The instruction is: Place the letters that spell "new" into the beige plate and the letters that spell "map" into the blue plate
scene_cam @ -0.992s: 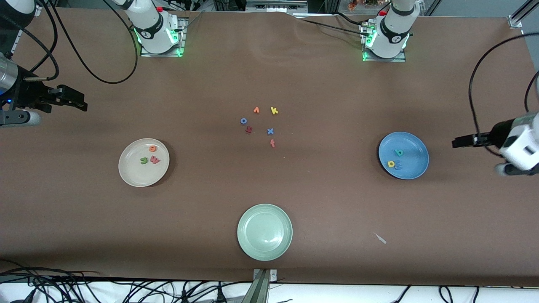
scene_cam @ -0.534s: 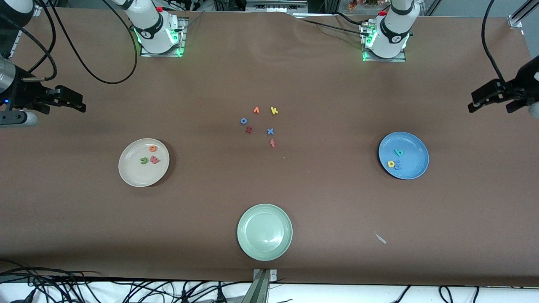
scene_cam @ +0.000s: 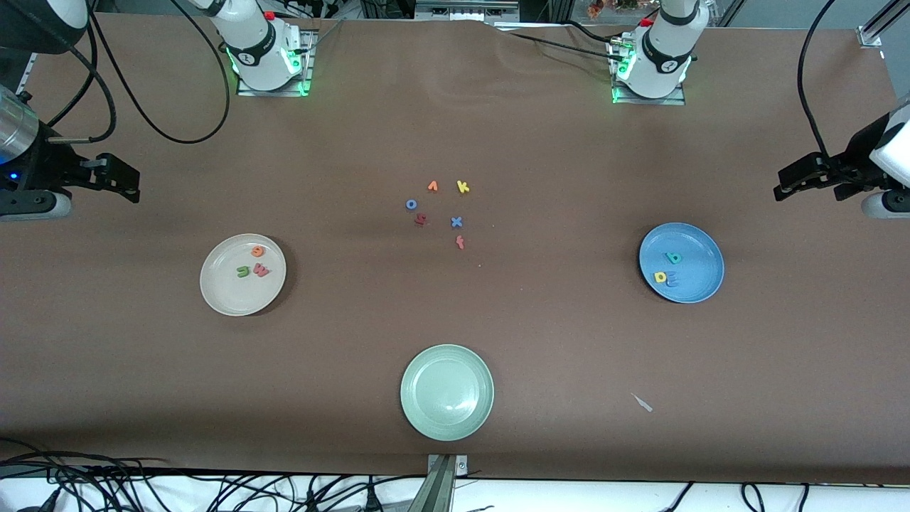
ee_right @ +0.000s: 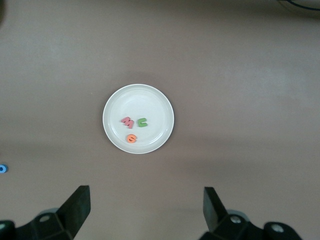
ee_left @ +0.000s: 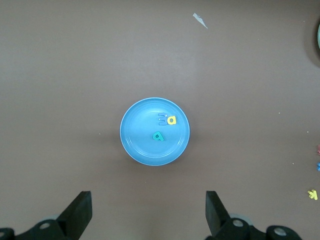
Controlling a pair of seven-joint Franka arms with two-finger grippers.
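Observation:
The beige plate (scene_cam: 227,293) lies toward the right arm's end of the table. It holds the olive-green n (scene_cam: 243,271), the orange e (scene_cam: 257,250) and the pink w (scene_cam: 261,270). The blue plate (scene_cam: 701,254) lies toward the left arm's end with the teal p (scene_cam: 672,257), the yellow a (scene_cam: 661,276) and the light blue m (scene_cam: 672,282) in it. My right gripper (scene_cam: 122,180) hangs open and empty high over the table, with the beige plate (ee_right: 150,100) in its wrist view. My left gripper (scene_cam: 793,183) hangs open and empty, looking down on the blue plate (ee_left: 137,142).
A pale green plate (scene_cam: 446,419) sits nearest the front camera. Loose letters lie mid-table: orange v (scene_cam: 432,186), yellow k (scene_cam: 463,187), blue o (scene_cam: 411,204), blue x (scene_cam: 456,222), red f (scene_cam: 460,242) and another red one (scene_cam: 420,219). A paper scrap (scene_cam: 643,403) lies beside the green plate.
The left gripper has swung away from beside the blue plate toward the robots' bases. The right gripper has drawn back a little toward its end of the table. No letter moved.

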